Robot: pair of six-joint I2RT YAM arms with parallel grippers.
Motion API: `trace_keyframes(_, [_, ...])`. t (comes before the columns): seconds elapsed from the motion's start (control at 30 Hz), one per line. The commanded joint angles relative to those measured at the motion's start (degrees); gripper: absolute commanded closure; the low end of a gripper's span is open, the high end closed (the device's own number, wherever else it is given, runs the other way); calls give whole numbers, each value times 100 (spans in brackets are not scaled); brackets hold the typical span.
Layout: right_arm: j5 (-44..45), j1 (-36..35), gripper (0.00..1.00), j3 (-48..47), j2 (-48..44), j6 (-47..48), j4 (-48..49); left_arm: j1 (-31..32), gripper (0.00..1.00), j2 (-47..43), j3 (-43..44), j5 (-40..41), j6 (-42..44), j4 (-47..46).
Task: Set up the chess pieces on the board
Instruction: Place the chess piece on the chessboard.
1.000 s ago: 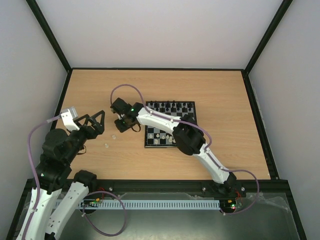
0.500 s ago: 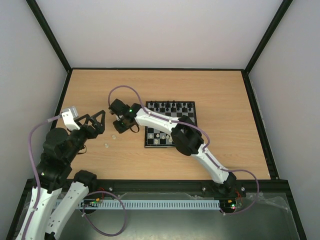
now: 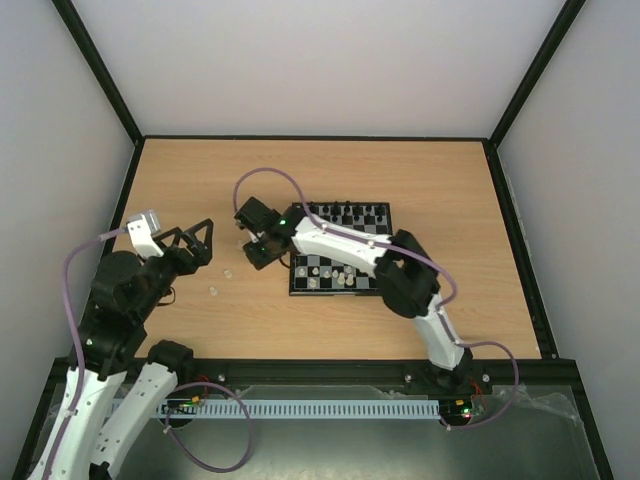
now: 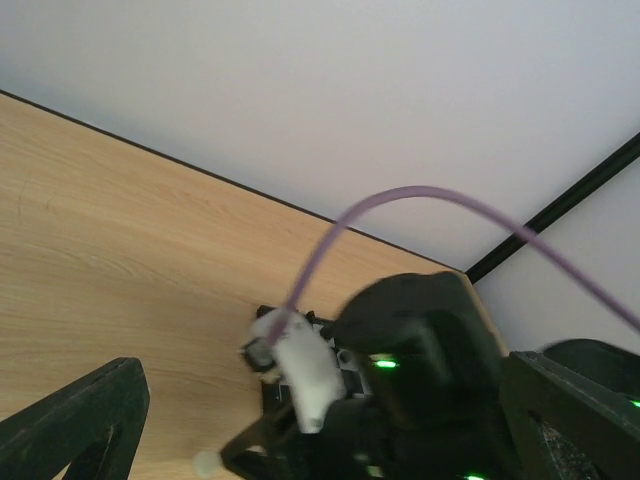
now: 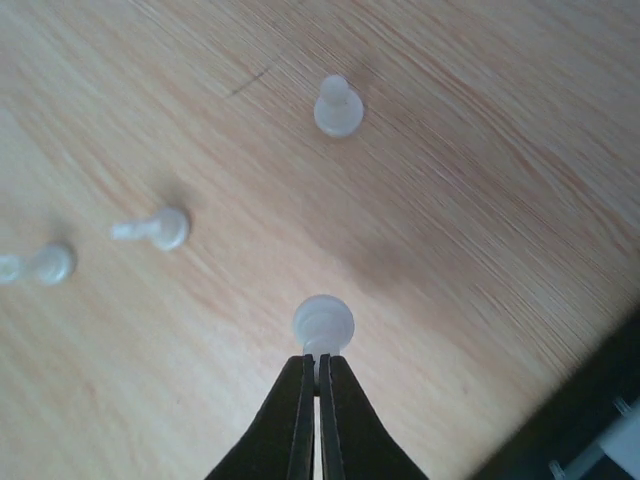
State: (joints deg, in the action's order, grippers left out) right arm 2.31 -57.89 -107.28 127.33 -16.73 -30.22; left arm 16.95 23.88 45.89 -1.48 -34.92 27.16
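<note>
Wooden tabletop [image 5: 480, 150]; white chessman [image 5: 322, 323], end-on to wrist camera, in right hand [image 5: 319, 365]

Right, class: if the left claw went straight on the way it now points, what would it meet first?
Most likely the right arm, which fills the view between its fingers, though the depth is unclear.

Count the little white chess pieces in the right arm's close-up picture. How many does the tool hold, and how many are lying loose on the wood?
Held white piece, in the right tool: 1
Loose white pieces, on the table: 3
Total: 4
</note>
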Motion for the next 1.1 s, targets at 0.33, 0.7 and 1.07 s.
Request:
trace_keyframes(0.33, [934,-38,96,3076,-3342,-351,-342,-31,1,367,-307,-68,-30,-453])
trace_keyframes(0.7, [1204,-38,95,4258,-4082,-729,-536,-26,0,613,-492,-199,-102,-744])
trace_keyframes(1.07, [1310,-22,95,4332,-3607,-645,-290,-34,1,602,-532,-171,-94,-726])
